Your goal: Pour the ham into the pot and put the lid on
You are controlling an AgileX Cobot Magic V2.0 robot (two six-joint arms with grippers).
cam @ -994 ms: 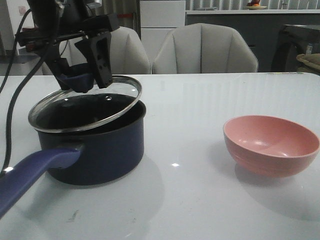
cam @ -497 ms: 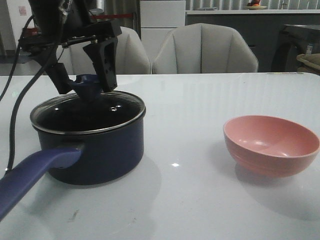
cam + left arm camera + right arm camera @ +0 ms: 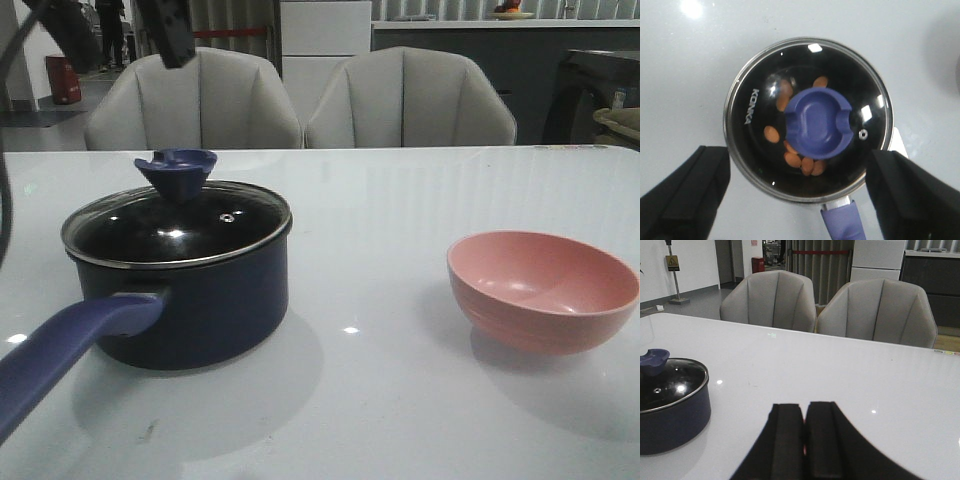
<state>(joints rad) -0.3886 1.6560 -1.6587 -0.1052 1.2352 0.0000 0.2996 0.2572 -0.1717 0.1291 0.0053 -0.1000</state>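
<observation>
The dark navy pot (image 3: 205,300) stands on the table's left with its long handle (image 3: 60,355) pointing to the front. The glass lid (image 3: 120,228) sits flat on its rim, blue knob (image 3: 177,170) up. In the left wrist view the ham (image 3: 805,165) shows as orange-pink slices on the pot's bottom under the lid (image 3: 752,97). My left gripper (image 3: 125,45) is open and empty, high above the pot; its fingers (image 3: 690,195) stand wide on either side of it. My right gripper (image 3: 804,407) is shut and empty, to the right of the pot (image 3: 670,425).
The salmon-pink bowl (image 3: 542,290) stands empty at the right of the table. Two grey chairs (image 3: 410,100) stand behind the far edge.
The left gripper lowered the tilted lid flat onto the pot, let go of the knob and rose straight up out of most of the front view.
</observation>
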